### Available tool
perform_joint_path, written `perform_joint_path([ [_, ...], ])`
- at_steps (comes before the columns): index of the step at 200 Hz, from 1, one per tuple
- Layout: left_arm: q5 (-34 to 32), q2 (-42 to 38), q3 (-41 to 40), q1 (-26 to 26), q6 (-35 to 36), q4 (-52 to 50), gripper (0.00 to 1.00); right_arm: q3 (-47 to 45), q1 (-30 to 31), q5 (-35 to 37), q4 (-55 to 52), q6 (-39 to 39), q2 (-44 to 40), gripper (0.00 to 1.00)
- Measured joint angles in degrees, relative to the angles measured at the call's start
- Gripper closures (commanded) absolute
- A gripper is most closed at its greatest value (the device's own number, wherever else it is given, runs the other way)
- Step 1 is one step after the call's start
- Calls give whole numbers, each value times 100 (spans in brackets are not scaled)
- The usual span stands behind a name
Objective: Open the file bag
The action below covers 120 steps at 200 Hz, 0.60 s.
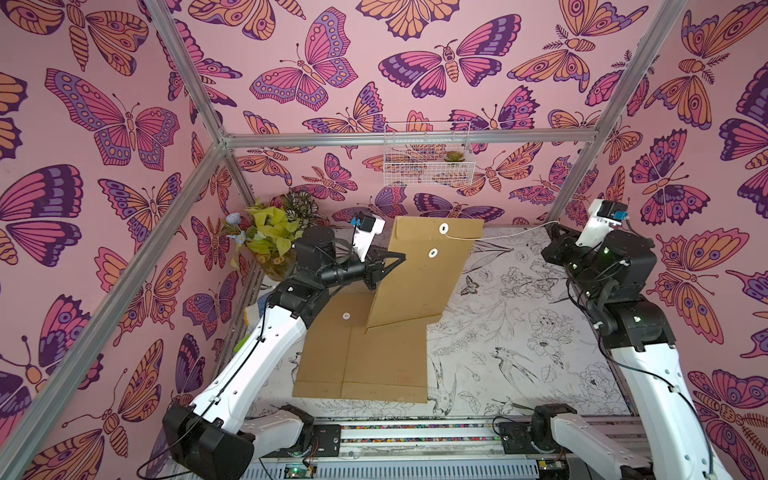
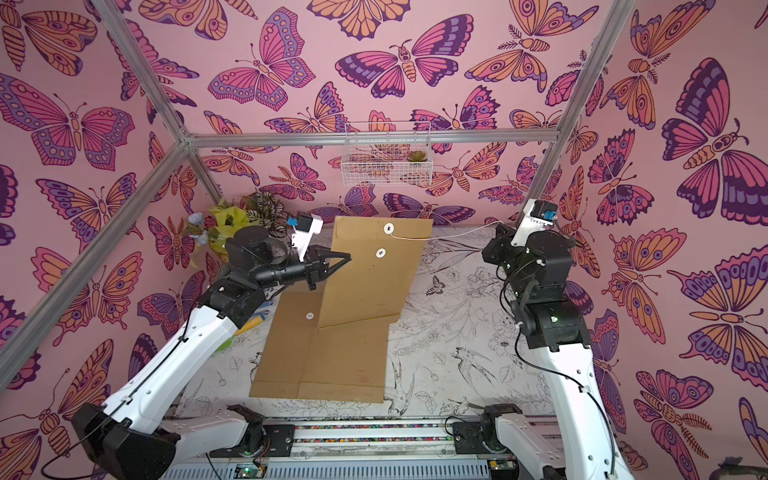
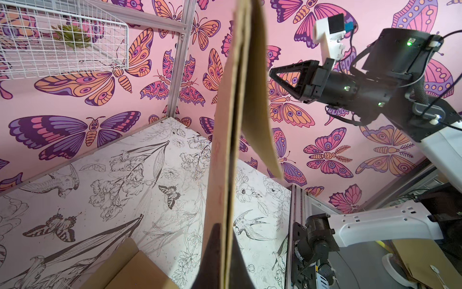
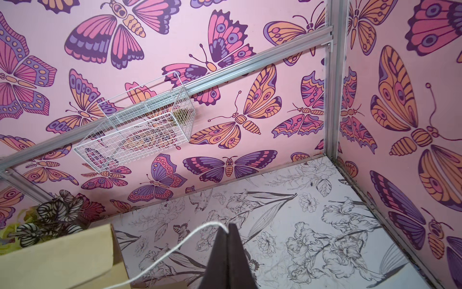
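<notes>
Counter (image 1: 519, 332) carries a spare kraft bag (image 1: 374, 365) lying flat. The file bag (image 1: 415, 282) we care about is up off the counter, hanging near upright over the spare's far end; can't tell if its low corner touches the spare. Left pincer (image 1: 400, 258) is closed on the bag's left edge, with a finger on each face of the paper in the left wrist view. Right pincer (image 4: 228, 226) is closed on the white string (image 4: 175, 250), out to the right and well apart from the bag. Flap (image 3: 257, 100) already stands off the body, seen edge-on from the left wrist. The string runs straight from the flap button (image 1: 444, 227) to the right pincer and isn't wrapped on the body button (image 1: 433, 252) just below it. So I read the unwinding as done and the step in hand as swinging the flap fully open. How I'd do it: left side is the anchor, no regrip, no twist. The bag is thin and held by one edge only, so a side load will likely swing it rather than open it. Pull the string away from the bag's face and up past the fold, not along the face, so the flap hinges on its crease. Take the slack out first, then go slow. A jerk probably tears the paper disc or slips the string out of the fingers. Watch that the string doesn't snag the body button. Done when the mouth is clear of the flap.
</notes>
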Motion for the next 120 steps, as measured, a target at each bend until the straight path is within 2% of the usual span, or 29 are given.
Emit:
perform_joint_path([
  [58, 184, 212, 13, 11, 26, -66, 100, 267, 0, -323, 608, 400, 466, 100],
  [97, 264, 249, 11, 11, 37, -138, 100, 1224, -7, -533, 614, 334, 1117, 100],
  [120, 354, 249, 11, 11, 37, -129, 100, 2011, -22, -885, 605, 332, 1663, 100],
])
